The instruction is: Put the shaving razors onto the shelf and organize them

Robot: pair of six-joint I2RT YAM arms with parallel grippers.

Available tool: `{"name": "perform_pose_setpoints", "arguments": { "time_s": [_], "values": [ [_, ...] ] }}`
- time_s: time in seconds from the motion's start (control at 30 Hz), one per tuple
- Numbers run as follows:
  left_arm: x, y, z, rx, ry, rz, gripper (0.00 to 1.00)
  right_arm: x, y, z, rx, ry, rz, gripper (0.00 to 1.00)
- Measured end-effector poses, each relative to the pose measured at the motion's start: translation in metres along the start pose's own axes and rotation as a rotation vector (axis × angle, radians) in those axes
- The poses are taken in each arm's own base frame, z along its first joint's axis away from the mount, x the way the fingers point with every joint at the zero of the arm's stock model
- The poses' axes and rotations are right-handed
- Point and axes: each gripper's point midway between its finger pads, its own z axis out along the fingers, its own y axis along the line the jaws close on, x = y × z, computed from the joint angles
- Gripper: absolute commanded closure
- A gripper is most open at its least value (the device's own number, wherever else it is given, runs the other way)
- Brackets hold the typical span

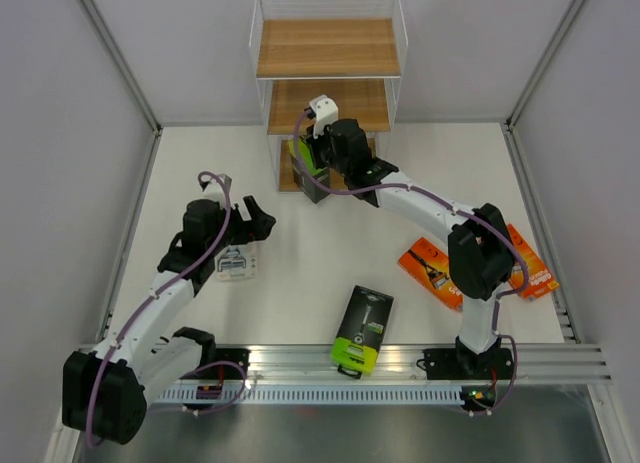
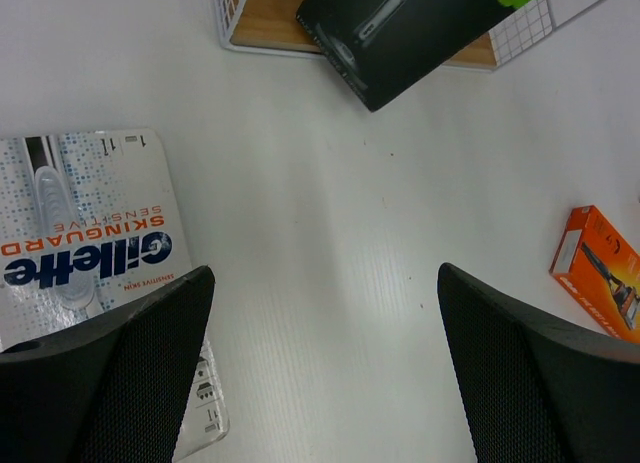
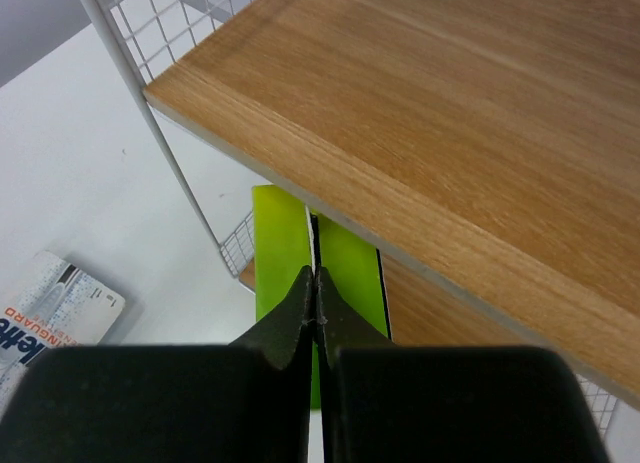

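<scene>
The shelf (image 1: 328,48) stands at the table's far side. My right gripper (image 1: 318,159) is shut on the lime-green end of a black razor pack (image 3: 280,233) and holds it on edge at the front of the bottom tier, under the middle board (image 3: 450,113). In the left wrist view this pack (image 2: 400,33) is tilted, with a corner over the table. My left gripper (image 1: 255,215) is open and empty well above the table, with the clear-and-blue blister pack (image 2: 85,233) beside its left finger. A second black pack (image 1: 364,326) lies near the front edge.
Two orange packs (image 1: 432,271) (image 1: 530,265) lie on the right of the table beside the right arm. The shelf's white wire frame (image 3: 160,133) is close to the left of the held pack. A metal rail (image 1: 300,363) runs along the table's near edge.
</scene>
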Motion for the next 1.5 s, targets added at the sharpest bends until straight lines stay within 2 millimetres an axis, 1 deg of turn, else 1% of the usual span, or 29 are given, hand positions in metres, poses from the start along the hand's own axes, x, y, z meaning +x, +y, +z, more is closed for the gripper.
{"name": "perform_pose_setpoints", "arguments": {
  "time_s": [0.1, 0.2, 0.37, 0.5, 0.73, 0.87, 0.9, 0.93, 0.97, 1.03, 1.07, 1.1, 1.17, 1.23, 1.27, 1.3, 1.33, 1.43, 1.5],
  "values": [
    [-0.003, -0.004, 0.004, 0.024, -0.011, 0.003, 0.03, 0.009, 0.002, 0.003, 0.024, -0.005, -0.007, 1.0],
    [0.0, -0.005, 0.01, 0.038, 0.004, -0.002, 0.04, 0.012, 0.004, 0.008, 0.039, -0.022, -0.011, 1.0],
    [0.005, -0.006, 0.014, 0.052, 0.018, -0.011, 0.04, 0.008, 0.01, 0.015, 0.069, -0.069, -0.032, 0.99],
    [0.01, -0.007, 0.016, 0.066, 0.021, -0.024, 0.04, 0.008, 0.011, 0.019, 0.082, -0.081, -0.046, 0.99],
    [0.026, -0.007, 0.026, 0.088, 0.069, -0.054, 0.06, 0.01, 0.009, 0.027, 0.095, -0.108, -0.06, 1.0],
    [0.028, -0.009, 0.031, 0.106, 0.076, -0.066, 0.08, 0.009, 0.009, 0.032, 0.104, -0.123, -0.057, 0.98],
    [0.028, -0.01, 0.033, 0.112, 0.075, -0.069, 0.08, 0.008, 0.01, 0.033, 0.1, -0.123, -0.055, 0.95],
    [0.028, -0.01, 0.036, 0.116, 0.074, -0.072, 0.08, 0.008, 0.011, 0.034, 0.096, -0.122, -0.053, 0.89],
    [0.028, -0.01, 0.039, 0.119, 0.073, -0.075, 0.09, 0.008, 0.013, 0.035, 0.088, -0.12, -0.05, 0.79],
    [0.031, -0.009, 0.045, 0.123, 0.077, -0.084, 0.09, 0.005, 0.016, 0.035, 0.077, -0.125, -0.041, 0.67],
    [0.033, -0.009, 0.049, 0.124, 0.082, -0.091, 0.1, 0.002, 0.018, 0.035, 0.069, -0.128, -0.035, 0.53],
    [0.035, -0.008, 0.052, 0.126, 0.089, -0.098, 0.1, 0.002, 0.02, 0.035, 0.06, -0.127, -0.027, 0.47],
    [0.039, -0.007, 0.061, 0.131, 0.103, -0.116, 0.12, 0.004, 0.025, 0.035, 0.043, -0.113, -0.027, 0.37],
    [0.043, -0.009, 0.069, 0.142, 0.12, -0.134, 0.13, 0.007, 0.029, 0.033, 0.028, -0.098, -0.027, 0.33],
    [0.043, -0.009, 0.074, 0.147, 0.128, -0.142, 0.13, 0.008, 0.031, 0.032, 0.018, -0.088, -0.028, 0.3],
    [0.042, -0.011, 0.079, 0.155, 0.131, -0.148, 0.14, 0.009, 0.033, 0.031, 0.011, -0.079, -0.027, 0.2],
    [0.04, -0.013, 0.084, 0.164, 0.133, -0.153, 0.14, 0.009, 0.033, 0.03, 0.01, -0.074, -0.021, 0.02],
    [0.032, -0.019, 0.095, 0.194, 0.125, -0.16, 0.15, 0.005, 0.034, 0.022, -0.005, -0.055, -0.018, 0.02],
    [0.026, -0.023, 0.1, 0.211, 0.113, -0.16, 0.15, 0.0, 0.035, 0.016, -0.009, -0.055, -0.003, 0.02]
  ]
}}
